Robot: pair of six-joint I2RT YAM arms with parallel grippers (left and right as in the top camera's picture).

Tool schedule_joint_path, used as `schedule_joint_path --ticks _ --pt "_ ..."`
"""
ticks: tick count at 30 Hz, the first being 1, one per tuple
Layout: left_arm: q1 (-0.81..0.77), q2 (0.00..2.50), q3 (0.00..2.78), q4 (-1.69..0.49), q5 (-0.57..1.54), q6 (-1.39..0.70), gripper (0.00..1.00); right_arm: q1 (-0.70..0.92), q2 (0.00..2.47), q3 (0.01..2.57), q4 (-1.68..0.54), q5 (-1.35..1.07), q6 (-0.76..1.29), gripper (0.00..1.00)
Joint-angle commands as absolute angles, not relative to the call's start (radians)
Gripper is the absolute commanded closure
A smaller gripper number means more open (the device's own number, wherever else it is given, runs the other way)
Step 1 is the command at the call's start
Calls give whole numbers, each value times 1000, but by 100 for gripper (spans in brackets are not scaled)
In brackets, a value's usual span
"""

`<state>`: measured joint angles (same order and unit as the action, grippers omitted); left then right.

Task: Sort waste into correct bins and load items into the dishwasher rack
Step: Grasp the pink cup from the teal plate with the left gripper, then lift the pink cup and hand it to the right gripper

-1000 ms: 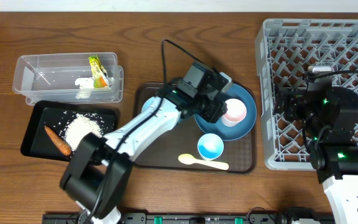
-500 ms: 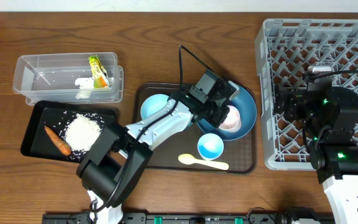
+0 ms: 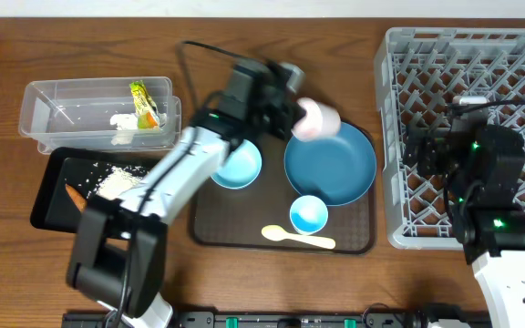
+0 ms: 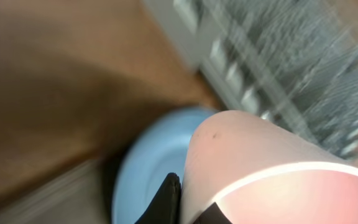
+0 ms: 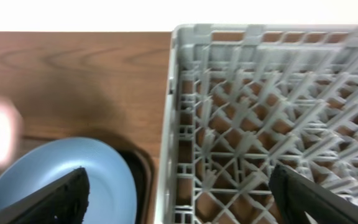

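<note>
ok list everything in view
clear tub: 1, clear, left
snack packet: 1, yellow-green, in tub
tissue: 1, white, in tub
black tray: 1, black, left front
rice: scattered, white, black tray
carrot: 1, orange, black tray
brown tray: 1, brown, centre
plate: 1, dark blue, brown tray
bowls: 2, light blue, brown tray
spoon: 1, cream, brown tray
cup: 1, pink, held aloft
rack: 1, grey, right
left pincer: 1, black, gripping cup
right pincer: 1, black, open over rack
</note>
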<state>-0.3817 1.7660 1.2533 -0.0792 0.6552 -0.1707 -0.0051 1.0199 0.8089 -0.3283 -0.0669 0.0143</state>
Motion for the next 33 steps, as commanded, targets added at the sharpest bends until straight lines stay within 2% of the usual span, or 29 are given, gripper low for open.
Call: schedule_joint_path --ticks 1,4,8,12,14,20,33 --pt "-267 1757 1259 -21 973 -322 94 -10 1070 833 -308 -274 -36 11" --pt "-196 1758 1259 28 1139 -385 94 -10 1106 833 -241 -590 -128 11" --pt "-151 1758 1259 56 1258 -460 94 -10 1138 833 -112 -847 -144 9" --pt "-157 1758 1259 102 1384 -533 94 -8 1165 833 -18 -1076 -212 18" --pt "-172 1758 1259 122 1419 -560 93 -7 1174 833 -12 -1152 -257 19" --pt "-239 1758 1259 138 1459 -593 94 -5 1179 833 -10 -1186 -263 10" --pt "-402 1758 1259 205 1447 -598 94 5 1179 833 -9 -1194 -263 9"
